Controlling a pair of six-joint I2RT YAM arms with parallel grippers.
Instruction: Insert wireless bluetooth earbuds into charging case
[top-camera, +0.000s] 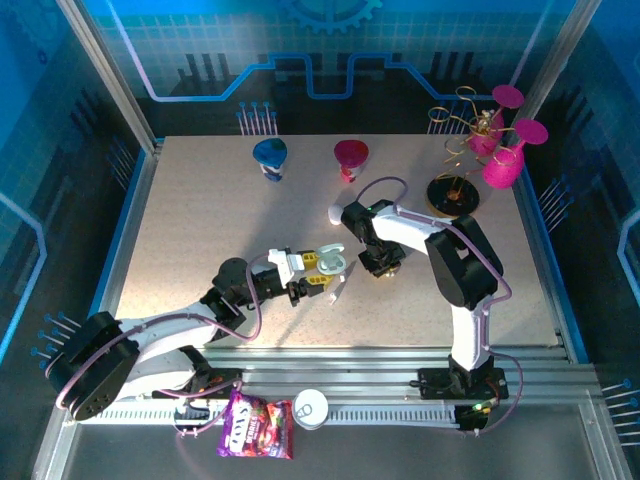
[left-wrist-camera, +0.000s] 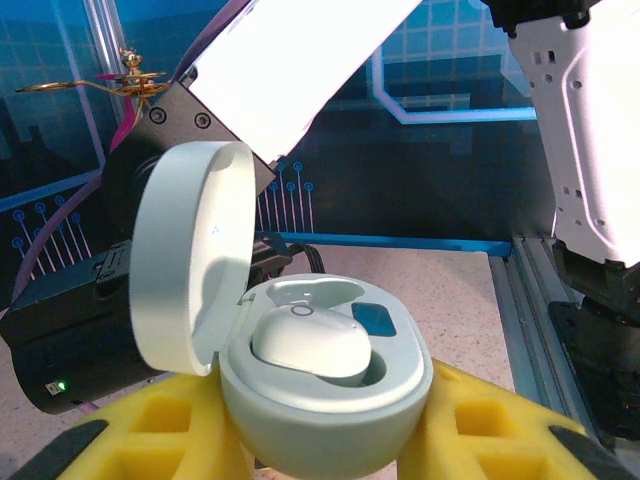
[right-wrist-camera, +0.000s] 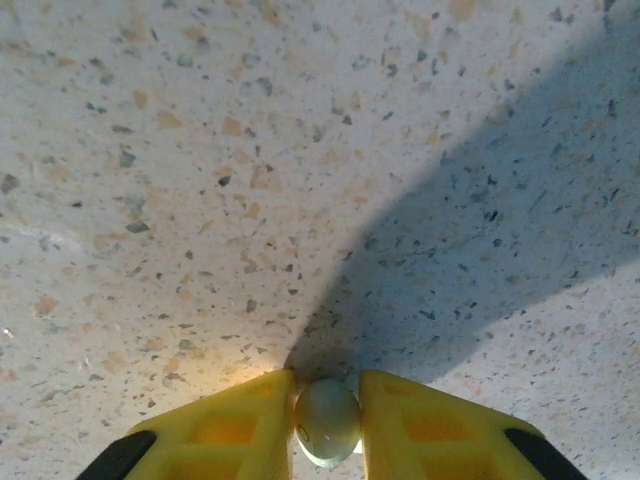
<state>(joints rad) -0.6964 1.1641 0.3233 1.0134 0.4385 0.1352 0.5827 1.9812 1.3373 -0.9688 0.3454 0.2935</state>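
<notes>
My left gripper (top-camera: 318, 270) is shut on the base of a pale green charging case (left-wrist-camera: 330, 405), held well above mid-table. Its yellow fingers (left-wrist-camera: 150, 430) press the case from both sides. The lid (left-wrist-camera: 190, 265) stands open to the back, and one white earbud (left-wrist-camera: 310, 345) lies in a well inside. Just right of the case, my right gripper (top-camera: 383, 264) points straight down at the table. Its yellow fingers (right-wrist-camera: 235, 430) are shut on a small pale earbud (right-wrist-camera: 327, 420), right at the speckled tabletop (right-wrist-camera: 250, 200).
A small white pebble-like item (top-camera: 336, 212) lies behind the grippers, and a small white piece (top-camera: 337, 292) lies just in front of the case. Blue (top-camera: 270, 158) and magenta (top-camera: 350, 158) cups stand at the back. Pink goblets (top-camera: 500, 165) and a gold wire stand (top-camera: 455, 190) are back right. A snack bag (top-camera: 255, 428) lies at the front rail.
</notes>
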